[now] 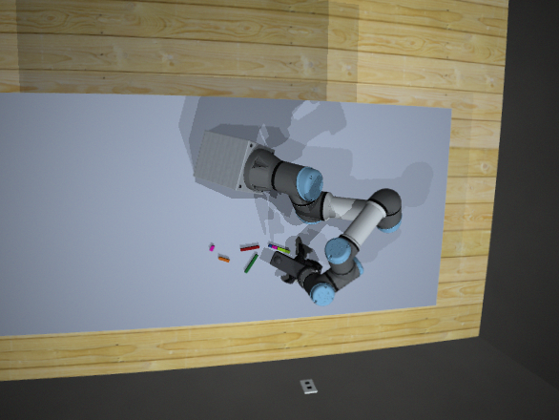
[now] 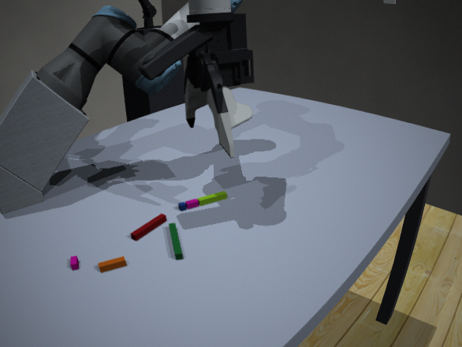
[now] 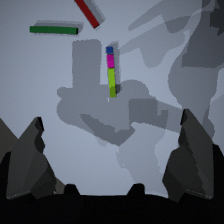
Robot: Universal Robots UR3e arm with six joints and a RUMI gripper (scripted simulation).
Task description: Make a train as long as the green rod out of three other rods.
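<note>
A blue rod (image 2: 181,206), a magenta rod (image 2: 191,203) and a lime rod (image 2: 213,197) lie flat, end to end, in one straight line; they also show in the wrist view, blue (image 3: 109,50), magenta (image 3: 110,61), lime (image 3: 112,82). The green rod (image 2: 175,240) lies apart to the front left, also in the wrist view (image 3: 53,30). My gripper (image 2: 210,136) is open and empty, raised above the table behind the lime rod's end; it also shows in the top view (image 1: 293,262).
A red rod (image 2: 148,226) lies left of the line, near the green rod's far end. An orange rod (image 2: 112,263) and a second magenta rod (image 2: 74,262) lie further left. The arm's grey base block (image 2: 35,134) stands at the back left.
</note>
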